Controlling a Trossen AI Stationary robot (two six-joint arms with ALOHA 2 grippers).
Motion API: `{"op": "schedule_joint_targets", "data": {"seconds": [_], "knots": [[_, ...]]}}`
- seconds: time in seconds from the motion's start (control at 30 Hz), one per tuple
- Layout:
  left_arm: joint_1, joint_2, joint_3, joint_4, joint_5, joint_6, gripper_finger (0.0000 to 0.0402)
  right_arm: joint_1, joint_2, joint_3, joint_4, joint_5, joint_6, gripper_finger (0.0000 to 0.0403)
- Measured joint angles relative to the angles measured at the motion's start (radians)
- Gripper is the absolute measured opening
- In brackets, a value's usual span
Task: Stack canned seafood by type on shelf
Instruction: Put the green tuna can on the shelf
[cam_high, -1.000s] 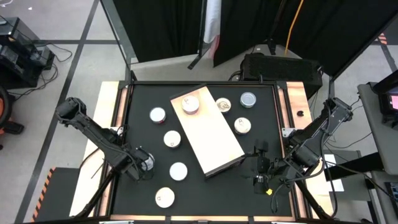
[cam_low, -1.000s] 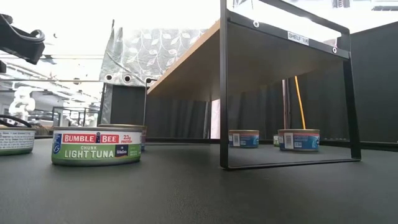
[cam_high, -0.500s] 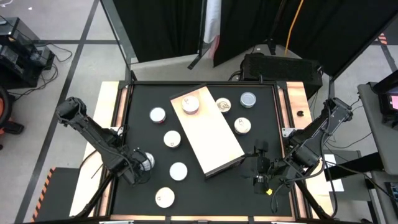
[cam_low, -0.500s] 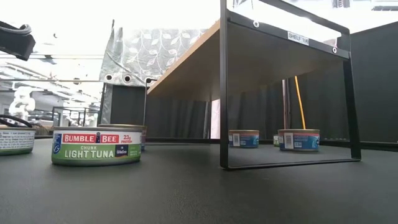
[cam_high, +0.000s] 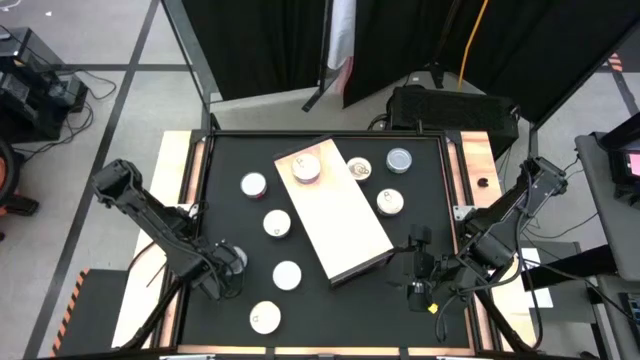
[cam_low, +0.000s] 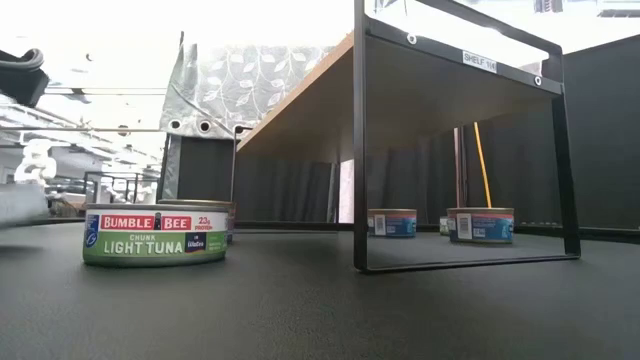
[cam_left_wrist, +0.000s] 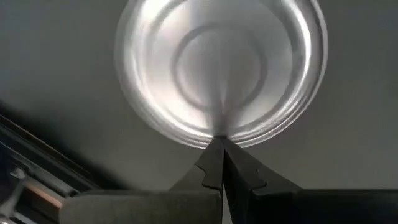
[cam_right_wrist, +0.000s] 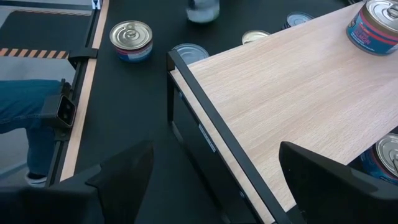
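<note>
My left gripper (cam_left_wrist: 222, 163), fingers pressed shut on the rim, holds up a can (cam_left_wrist: 221, 65) near the table's left front. The tin is rigid, dense, smooth-sided: I judge a grip across its rim safest. My right gripper (cam_high: 418, 265) waits open beside the shelf (cam_high: 340, 205).

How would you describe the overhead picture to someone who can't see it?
Seen from above, a pale wooden shelf sits diagonally on a black table, one can on top and eight more scattered around it. The left end effector is shut near the table's front-left; the right end effector waits open by the shelf's near end.
</note>
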Motion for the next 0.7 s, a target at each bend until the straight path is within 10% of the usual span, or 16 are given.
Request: {"op": "schedule_joint_targets", "data": {"seconds": [0.7], "knots": [[-0.065, 0.112, -0.003, 0.076, -0.021, -0.119, 0.0004, 0.0, 0.0, 0.0, 0.0, -0.026, 0.0, 0.0338]]}}
